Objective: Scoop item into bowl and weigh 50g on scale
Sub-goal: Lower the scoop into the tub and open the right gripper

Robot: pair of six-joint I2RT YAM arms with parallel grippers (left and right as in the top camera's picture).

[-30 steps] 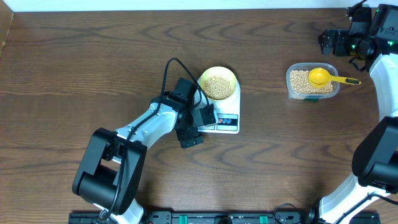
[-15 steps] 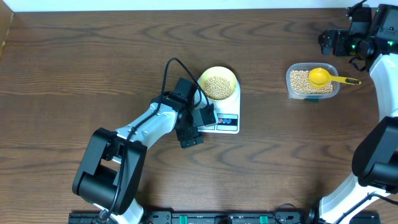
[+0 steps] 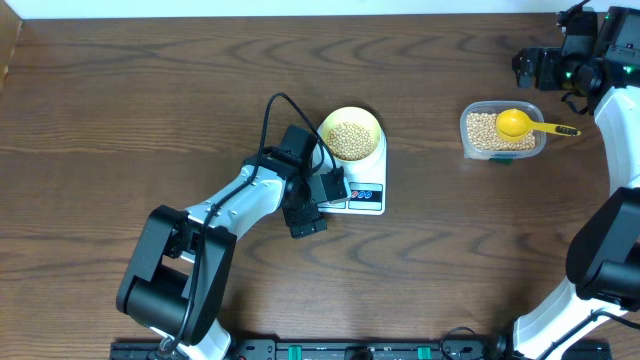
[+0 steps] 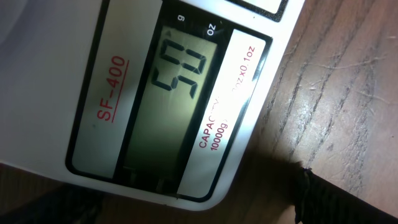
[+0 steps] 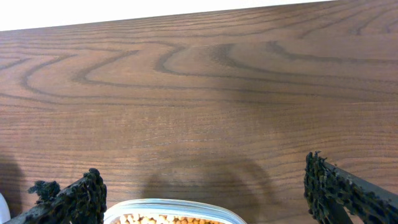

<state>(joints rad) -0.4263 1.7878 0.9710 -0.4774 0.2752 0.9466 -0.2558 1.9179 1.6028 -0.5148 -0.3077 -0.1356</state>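
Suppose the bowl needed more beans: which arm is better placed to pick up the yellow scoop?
The right, probably. The open right gripper hovers beside the tub where the scoop lies; the left gripper is at the scale's front, farther away.

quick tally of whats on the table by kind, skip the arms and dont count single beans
bowl: 1
scale: 1
clear tub: 1
yellow scoop: 1
total: 4
beans fill the bowl and the tub, not counted singly
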